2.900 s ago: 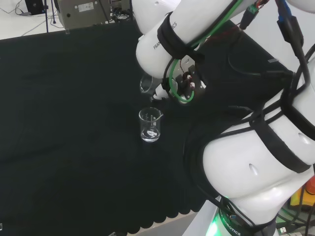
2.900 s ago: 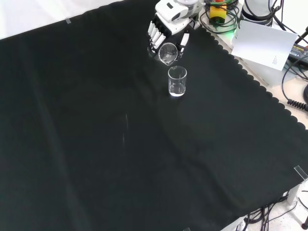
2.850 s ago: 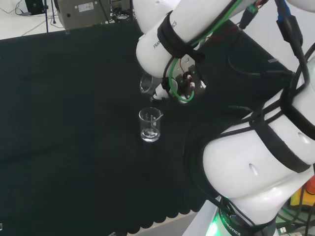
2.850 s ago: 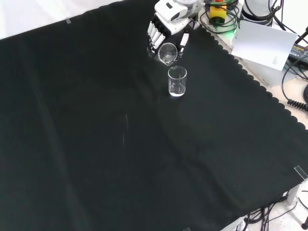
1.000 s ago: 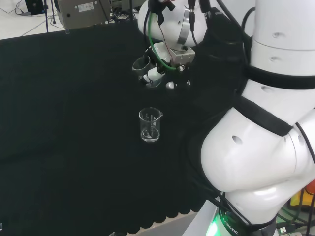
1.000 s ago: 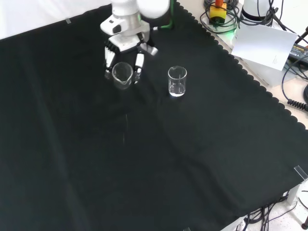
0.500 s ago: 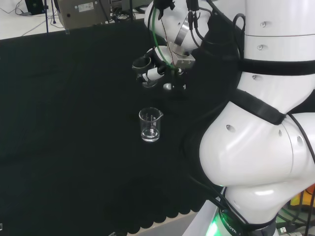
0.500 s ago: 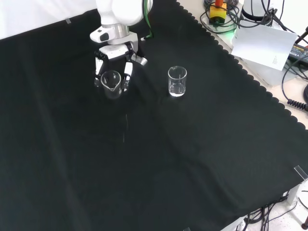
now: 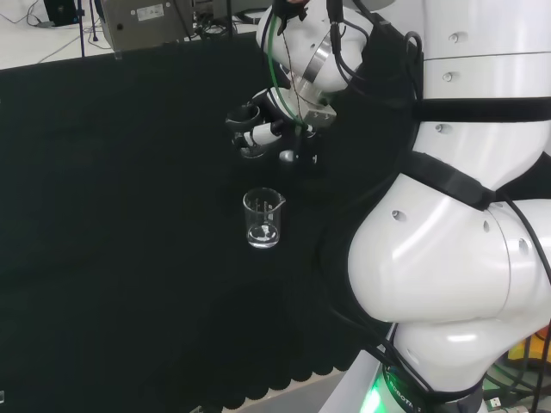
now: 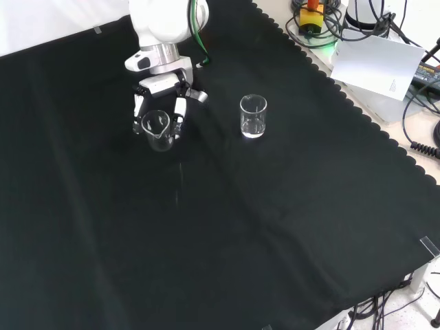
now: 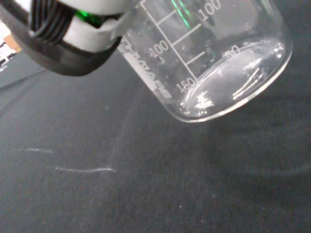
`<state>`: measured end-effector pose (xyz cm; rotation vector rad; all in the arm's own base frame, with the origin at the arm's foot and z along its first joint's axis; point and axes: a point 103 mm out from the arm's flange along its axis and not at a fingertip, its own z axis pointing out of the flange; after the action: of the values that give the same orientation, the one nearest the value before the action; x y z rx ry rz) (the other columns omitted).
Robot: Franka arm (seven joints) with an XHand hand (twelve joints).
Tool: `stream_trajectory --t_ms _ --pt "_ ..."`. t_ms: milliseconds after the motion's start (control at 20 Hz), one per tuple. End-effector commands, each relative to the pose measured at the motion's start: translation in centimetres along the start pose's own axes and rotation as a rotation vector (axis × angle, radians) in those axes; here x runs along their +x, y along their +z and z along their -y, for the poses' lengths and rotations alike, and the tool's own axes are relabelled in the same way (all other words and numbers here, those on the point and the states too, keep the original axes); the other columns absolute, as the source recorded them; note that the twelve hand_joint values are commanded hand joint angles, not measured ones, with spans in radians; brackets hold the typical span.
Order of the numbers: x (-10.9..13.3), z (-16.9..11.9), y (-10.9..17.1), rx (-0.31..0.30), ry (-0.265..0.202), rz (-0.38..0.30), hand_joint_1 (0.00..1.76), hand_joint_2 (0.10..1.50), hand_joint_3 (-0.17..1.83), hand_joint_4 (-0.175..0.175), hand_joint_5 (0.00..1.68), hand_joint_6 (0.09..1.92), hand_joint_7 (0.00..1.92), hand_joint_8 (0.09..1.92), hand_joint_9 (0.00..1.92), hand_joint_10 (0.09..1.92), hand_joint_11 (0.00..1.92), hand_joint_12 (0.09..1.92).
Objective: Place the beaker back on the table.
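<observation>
Carrying the beaker (image 10: 157, 128) clear of the second beaker (image 10: 252, 115).
My hand (image 10: 162, 103), fingers curled round it, has swung left of that one in the front view; lowering remains.

Lighting even and diffuse from overhead in the head and front views; the black cloth (image 10: 227, 227) absorbs most of it and shows faint shadows only. Soft sheen on the white arm link (image 9: 448, 267) at lower right of the head view. In the wrist view, bright specular glints on the beaker (image 11: 218, 63); the hand (image 11: 73, 29) at upper left is blurred, out of focus
</observation>
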<state>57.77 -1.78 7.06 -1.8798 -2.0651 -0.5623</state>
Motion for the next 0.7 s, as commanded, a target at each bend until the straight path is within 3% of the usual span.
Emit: stream_trajectory --t_ms 50,500,650,700 --pt "-0.2 -0.3 0.7 0.005 0.008 -0.030 1.14 1.17 -0.17 -0.103 1.04 0.96 1.32 0.99 1.44 0.71 1.35 0.62" --pt "-0.5 -0.1 1.5 0.048 0.019 -0.063 1.14 1.16 -0.17 -0.098 1.06 0.93 1.32 0.93 1.45 0.64 1.38 0.61" --pt "-0.2 0.1 1.8 0.071 0.009 -0.079 1.24 1.14 -0.17 -0.065 1.02 0.90 1.24 0.79 1.39 0.56 1.40 0.63" --pt "-0.3 0.2 1.9 0.081 0.003 -0.088 1.19 1.15 -0.16 -0.049 1.01 0.95 1.19 0.79 1.36 0.52 1.36 0.67"
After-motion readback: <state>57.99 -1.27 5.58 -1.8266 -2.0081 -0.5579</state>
